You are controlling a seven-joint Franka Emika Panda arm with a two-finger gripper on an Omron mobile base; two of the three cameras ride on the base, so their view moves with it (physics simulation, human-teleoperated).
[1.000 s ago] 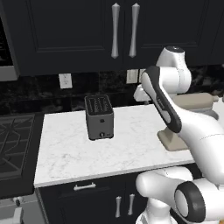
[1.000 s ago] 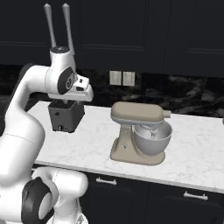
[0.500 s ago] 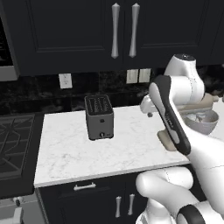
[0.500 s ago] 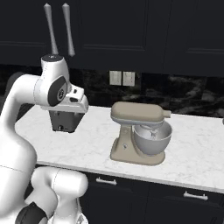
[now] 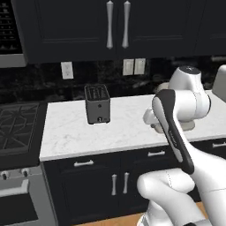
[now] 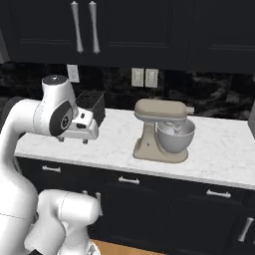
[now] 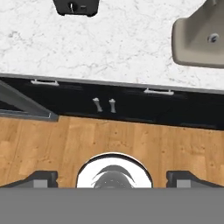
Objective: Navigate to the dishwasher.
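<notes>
Jaws: your gripper point(image 7: 114, 178) hangs released, fingertips point(image 7: 41, 177) spread wide, nothing between them.
Below the jaws: wood floor point(image 7: 131, 140), with the hand looking straight down.
Just ahead: black cabinet doors point(image 7: 105, 105) with short handles, drawers either side. None of them is your target.
Counter point(image 5: 123, 128): the toaster point(image 5: 97, 104) is to the left and the stand mixer point(image 6: 162, 130) to the right, well apart.
Far left: stove point(image 5: 17, 126).
Dishwasher: you can't place it from here, since no long bar handle is among these fronts.
Bearing: undecided. My guess is that you should drive sideways along the cabinet run; the stove doesn't close off the left.
</notes>
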